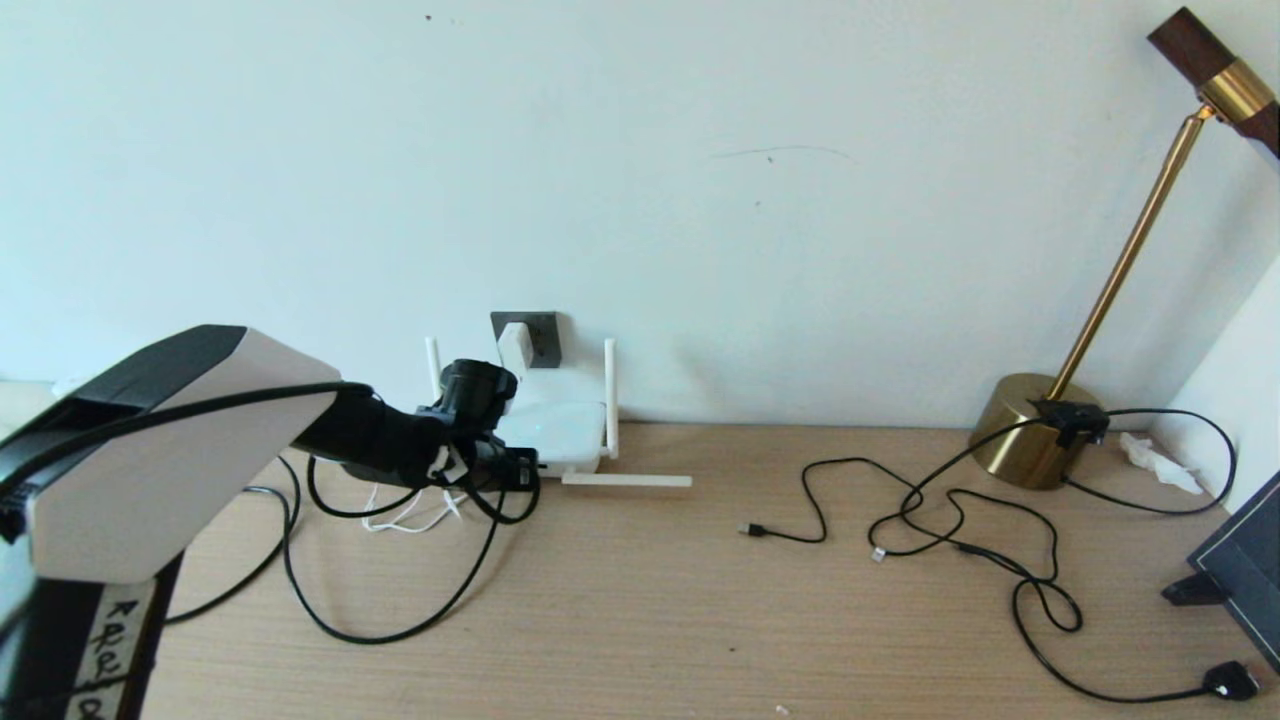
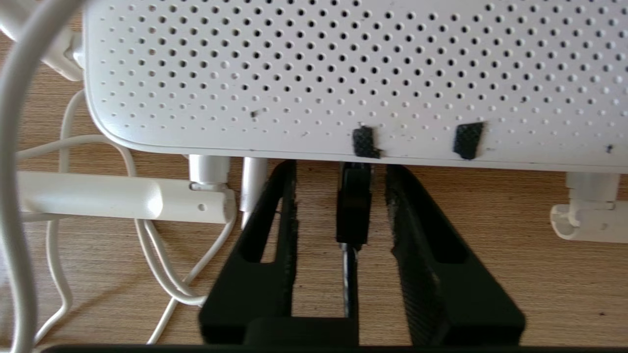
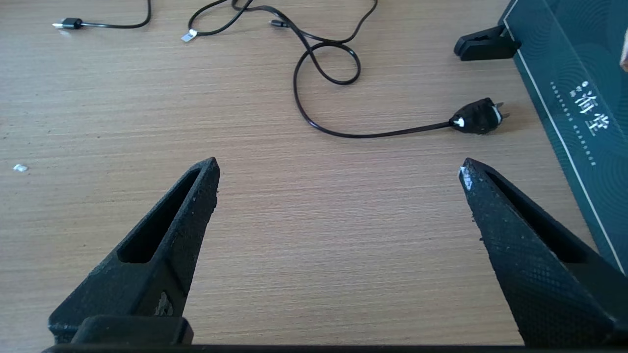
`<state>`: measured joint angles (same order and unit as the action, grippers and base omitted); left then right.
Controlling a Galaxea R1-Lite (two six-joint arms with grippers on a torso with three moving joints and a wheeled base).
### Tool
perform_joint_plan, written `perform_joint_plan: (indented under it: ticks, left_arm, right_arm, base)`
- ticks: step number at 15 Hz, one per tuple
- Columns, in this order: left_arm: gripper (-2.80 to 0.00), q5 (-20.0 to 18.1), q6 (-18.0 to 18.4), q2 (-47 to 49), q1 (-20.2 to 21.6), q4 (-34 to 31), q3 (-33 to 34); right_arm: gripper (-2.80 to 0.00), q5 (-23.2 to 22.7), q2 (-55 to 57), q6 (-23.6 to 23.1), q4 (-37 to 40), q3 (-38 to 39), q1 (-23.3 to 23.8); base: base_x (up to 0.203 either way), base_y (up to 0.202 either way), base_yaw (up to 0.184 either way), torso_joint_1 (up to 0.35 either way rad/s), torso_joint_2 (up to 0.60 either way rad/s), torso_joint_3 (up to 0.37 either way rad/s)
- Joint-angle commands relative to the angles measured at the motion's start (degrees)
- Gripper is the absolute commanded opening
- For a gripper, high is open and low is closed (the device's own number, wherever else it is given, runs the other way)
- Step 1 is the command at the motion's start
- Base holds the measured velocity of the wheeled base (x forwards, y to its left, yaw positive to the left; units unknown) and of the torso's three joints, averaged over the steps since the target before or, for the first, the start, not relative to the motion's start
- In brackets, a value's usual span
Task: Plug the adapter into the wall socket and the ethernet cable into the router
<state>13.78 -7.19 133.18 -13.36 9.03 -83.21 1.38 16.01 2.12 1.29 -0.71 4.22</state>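
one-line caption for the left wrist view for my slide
Left hand open around the ethernet cable connector seated at the router edge, fingers clear of it.

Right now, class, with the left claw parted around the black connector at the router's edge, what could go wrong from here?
1. The ethernet cable connector's seating is hidden under the router edge; it may be only partly in.
2. The left claw straddles that cable, so withdrawing askew could tug it out.
3. White cords lie beside the fingers and might snag.

On the table [image 1: 700, 620] I saw a brass lamp [image 1: 1030, 425], a black plug [image 3: 478, 116] on its looping cord, and a dark green box [image 3: 579, 108] nearby.
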Motion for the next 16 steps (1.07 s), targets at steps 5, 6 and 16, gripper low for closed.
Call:
perform_joint_plan:
  ticks: [5, 6, 16]
  left_arm:
    - [0.0, -0.15, -0.55, -4.89, -1.32, 2.48, 5.55]
    - [0.0, -0.15, -0.84, -6.43, -2.03, 2.53, 6.83]
    - [-2.8, 3.43, -2.38, -43.15, -13.06, -4.99, 20.87]
  right_arm:
    - [0.0, 0.03, 0.08, -0.12, 0.05, -0.08, 0.0]
    - [0.0, 0.03, 0.08, -0.19, 0.11, -0.17, 0.0]
    - [0.0, 0.03, 0.08, -0.28, 0.29, -0.17, 0.0]
  base:
    - [0.0, 0.0, 0.0, 0.0, 0.0, 0.0]
    - [0.0, 0.0, 0.0, 0.0, 0.0, 0.0]
    - [0.0, 0.0, 0.0, 0.0, 0.0, 0.0]
